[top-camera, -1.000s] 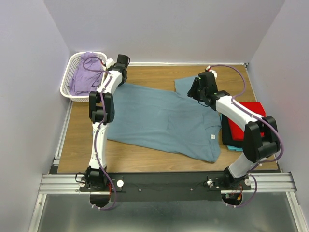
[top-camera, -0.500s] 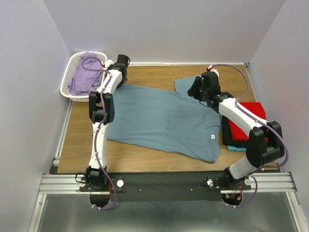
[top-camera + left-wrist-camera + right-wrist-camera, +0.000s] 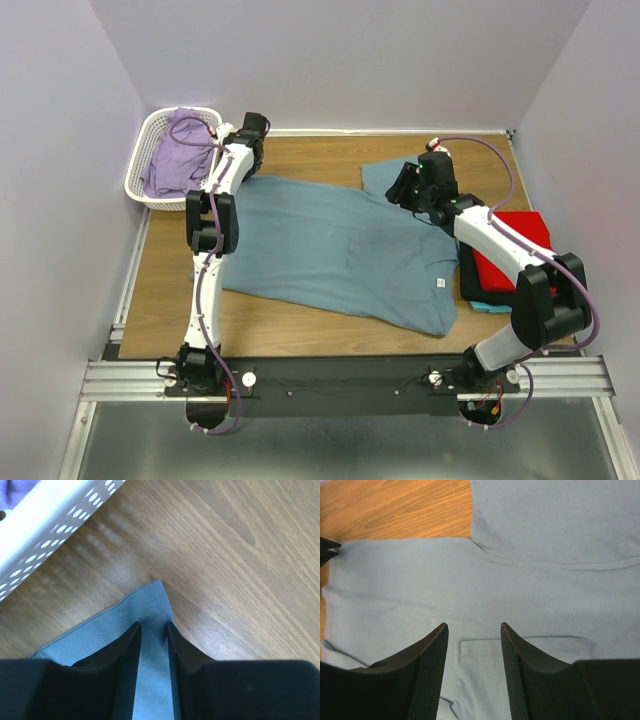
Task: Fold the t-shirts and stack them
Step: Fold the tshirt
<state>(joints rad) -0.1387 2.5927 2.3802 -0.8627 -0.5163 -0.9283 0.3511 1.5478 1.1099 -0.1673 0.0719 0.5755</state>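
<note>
The dusty blue-grey t-shirt (image 3: 330, 245) lies spread flat across the table, its white neck label (image 3: 438, 284) toward the right. My left gripper (image 3: 247, 165) is down at the shirt's far left corner. In the left wrist view its jaws (image 3: 153, 624) stand a little apart astride the hemmed corner (image 3: 100, 635), with flat cloth showing between them. My right gripper (image 3: 400, 190) hovers open over the shirt near the far sleeve; its wrist view shows the chest pocket (image 3: 540, 650) under the open fingers (image 3: 474, 625). A folded red t-shirt (image 3: 520, 250) rests on black and turquoise ones (image 3: 485, 303) at the right.
A white lattice basket (image 3: 150, 185) holding purple cloth (image 3: 175, 150) stands at the far left corner, close to my left gripper; its wall (image 3: 45, 525) shows in the left wrist view. Bare wood (image 3: 320, 155) runs along the back. Walls close in on three sides.
My right gripper has risen slightly over the sleeve, and its elbow has swung right. The left arm has barely moved. The shirt lies as before.
</note>
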